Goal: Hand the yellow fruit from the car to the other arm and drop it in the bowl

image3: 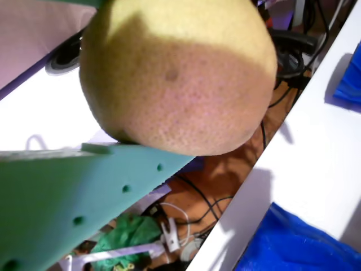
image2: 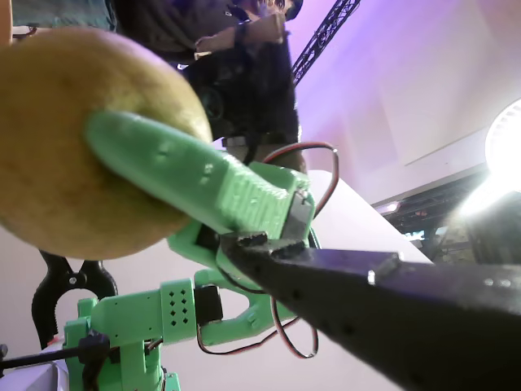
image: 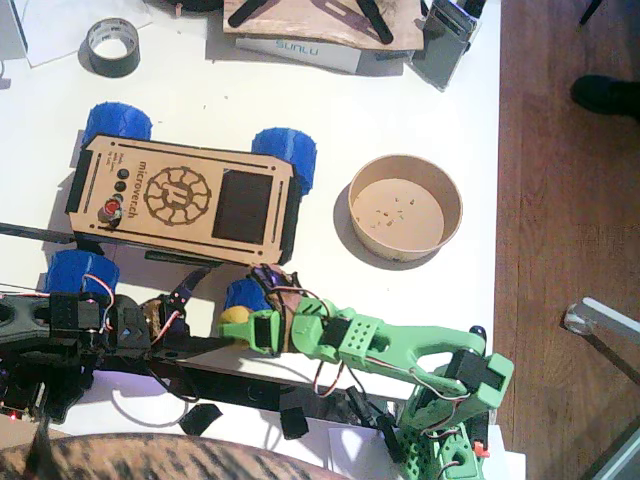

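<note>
The yellow fruit (image: 236, 318) hangs just off the car's near right wheel, between the two arms. My right gripper (image: 250, 328), the green one, is shut on it: a green finger (image2: 187, 175) presses across the fruit (image2: 73, 163), and the fruit (image3: 175, 73) rests against the other green finger (image3: 67, 192). My left gripper (image: 222, 308), the black one, stands open around the fruit, one jaw spread up toward the car. The plywood car (image: 180, 195) with blue wheels lies at the left centre. The empty tan bowl (image: 400, 245) sits to the car's right.
A grey tape roll (image: 112, 45) lies at the back left and a flat box (image: 320, 45) at the back. The table's right edge (image: 497, 250) drops to a wooden floor, where a shoe (image: 605, 95) shows. Loose black parts lie by the arm bases.
</note>
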Motion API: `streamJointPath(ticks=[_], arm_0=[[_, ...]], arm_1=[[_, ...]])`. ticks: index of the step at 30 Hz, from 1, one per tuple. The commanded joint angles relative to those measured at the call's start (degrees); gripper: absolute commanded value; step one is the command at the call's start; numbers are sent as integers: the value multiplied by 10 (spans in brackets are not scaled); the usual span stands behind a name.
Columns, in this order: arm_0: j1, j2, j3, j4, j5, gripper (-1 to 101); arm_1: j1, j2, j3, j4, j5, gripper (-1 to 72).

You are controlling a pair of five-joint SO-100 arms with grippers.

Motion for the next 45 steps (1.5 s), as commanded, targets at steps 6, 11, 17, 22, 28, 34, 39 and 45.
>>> streamJointPath(ticks=[6,11,17,22,28,34,39,45], arm_0=[[-3,12,-8,-3,-4,578],[-4,12,-8,-1,-4,567],[-7,15,-15,-62,2,571],[-49,28,-17,-46,5,531],[-141,37,-50,98,80,455],[-248,26,-174,317,279,367],[-398,18,-282,592,423,312],[-621,34,-287,711,588,204]], arm_1=[[91,31,-45,5,21,-1],[179,-7,-127,21,73,-1],[269,-89,-258,81,170,-1],[332,-171,-376,165,276,-1],[383,-269,-477,230,361,-1],[407,-369,-596,295,400,-1],[440,-436,-700,336,413,-1],[490,-543,-864,400,436,-1]])
